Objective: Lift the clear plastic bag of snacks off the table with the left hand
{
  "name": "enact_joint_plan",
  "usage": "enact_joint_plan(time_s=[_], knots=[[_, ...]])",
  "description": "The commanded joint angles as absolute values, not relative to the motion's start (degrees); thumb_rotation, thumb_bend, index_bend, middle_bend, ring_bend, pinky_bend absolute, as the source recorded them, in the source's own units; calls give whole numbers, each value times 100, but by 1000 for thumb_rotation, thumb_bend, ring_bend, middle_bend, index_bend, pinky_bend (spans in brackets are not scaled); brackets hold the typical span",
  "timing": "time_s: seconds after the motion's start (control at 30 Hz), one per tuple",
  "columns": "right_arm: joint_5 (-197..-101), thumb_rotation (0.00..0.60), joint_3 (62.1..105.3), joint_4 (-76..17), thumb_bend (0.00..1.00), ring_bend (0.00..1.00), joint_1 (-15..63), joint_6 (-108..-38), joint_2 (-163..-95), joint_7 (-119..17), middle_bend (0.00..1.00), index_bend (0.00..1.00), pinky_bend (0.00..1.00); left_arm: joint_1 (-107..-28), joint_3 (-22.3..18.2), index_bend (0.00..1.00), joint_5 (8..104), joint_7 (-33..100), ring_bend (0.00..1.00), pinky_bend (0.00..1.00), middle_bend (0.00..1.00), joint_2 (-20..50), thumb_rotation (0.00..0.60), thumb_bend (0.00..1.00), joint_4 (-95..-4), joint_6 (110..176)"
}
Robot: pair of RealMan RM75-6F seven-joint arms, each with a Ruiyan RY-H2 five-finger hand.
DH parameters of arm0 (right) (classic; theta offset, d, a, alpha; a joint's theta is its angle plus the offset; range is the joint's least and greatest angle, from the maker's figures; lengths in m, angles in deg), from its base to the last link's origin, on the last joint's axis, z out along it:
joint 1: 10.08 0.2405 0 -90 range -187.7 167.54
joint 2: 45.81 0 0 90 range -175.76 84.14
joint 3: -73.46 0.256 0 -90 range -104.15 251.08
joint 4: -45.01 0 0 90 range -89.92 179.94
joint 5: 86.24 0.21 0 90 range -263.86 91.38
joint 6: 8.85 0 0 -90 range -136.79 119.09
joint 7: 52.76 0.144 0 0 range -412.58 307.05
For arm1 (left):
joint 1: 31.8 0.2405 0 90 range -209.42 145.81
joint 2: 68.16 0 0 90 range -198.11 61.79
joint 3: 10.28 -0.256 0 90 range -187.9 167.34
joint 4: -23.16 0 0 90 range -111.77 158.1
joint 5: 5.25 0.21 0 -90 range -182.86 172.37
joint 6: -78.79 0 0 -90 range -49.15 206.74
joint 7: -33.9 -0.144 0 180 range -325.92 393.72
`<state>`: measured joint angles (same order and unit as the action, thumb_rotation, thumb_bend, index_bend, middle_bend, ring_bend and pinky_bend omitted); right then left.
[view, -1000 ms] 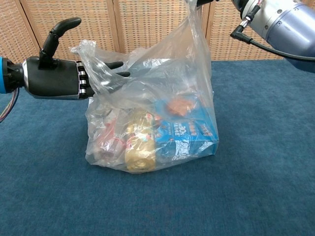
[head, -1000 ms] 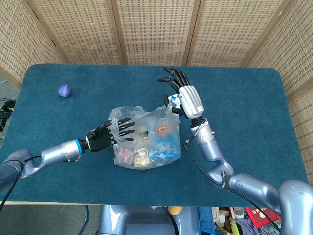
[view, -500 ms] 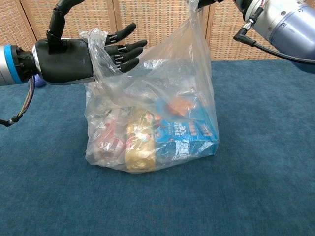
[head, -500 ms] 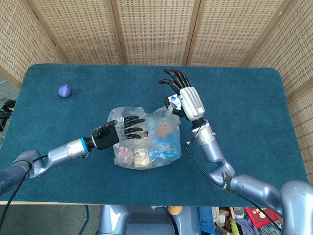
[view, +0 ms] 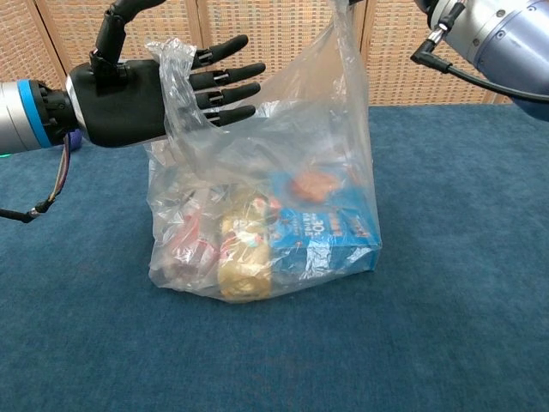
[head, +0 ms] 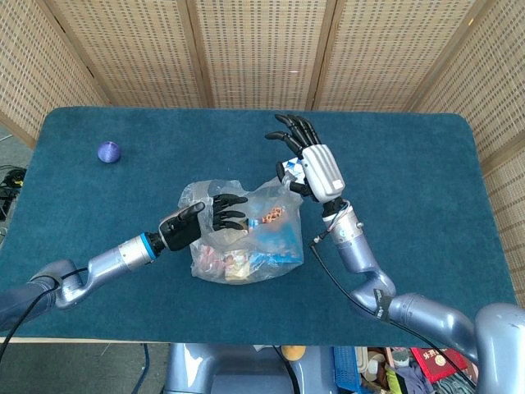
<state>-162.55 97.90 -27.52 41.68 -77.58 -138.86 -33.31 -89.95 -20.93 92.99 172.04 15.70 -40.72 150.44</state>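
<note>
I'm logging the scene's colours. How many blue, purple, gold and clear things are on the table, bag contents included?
Blue: 1, the snack box
Purple: 1, the ball
Gold: 1, the packet
Clear: 1, the plastic bag
Total: 4

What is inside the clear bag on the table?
Inside the bag are a blue box, a gold packet and a reddish packet. Crinkled plastic hides anything behind them.
</note>
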Motion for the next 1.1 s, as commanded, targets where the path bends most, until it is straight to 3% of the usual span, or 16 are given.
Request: enact_joint_plan(time_s=[0.03, 0.7, 0.9, 1.1], knots=[[-16312, 600, 9783, -2911, 645, 0, 4141, -7786, -13787, -3321, 107, 257, 0, -8961, -1773, 179, 8947, 16567, 147, 199, 85, 1431, 296, 319, -4603, 14795], [-16375, 600, 9807, -3391, 647, 0, 4170, -7764, -13531, -3488, 109, 257, 0, -9142, -1466, 148, 9155, 15954, 135, 185, 69, 1346, 294, 320, -5080, 14432], [-16378, 600, 9792, -3422, 646, 0, 4163, -7757, -13512, -3463, 109, 257, 0, -9207, -1417, 142, 9173, 15794, 104, 152, 56, 1322, 288, 321, -5183, 14336], [-16391, 600, 9753, -3458, 646, 0, 4155, -7735, -13500, -3443, 110, 257, 0, -9252, -1360, 141, 9150, 15488, 83, 56, 51, 1369, 280, 321, -5263, 14219]])
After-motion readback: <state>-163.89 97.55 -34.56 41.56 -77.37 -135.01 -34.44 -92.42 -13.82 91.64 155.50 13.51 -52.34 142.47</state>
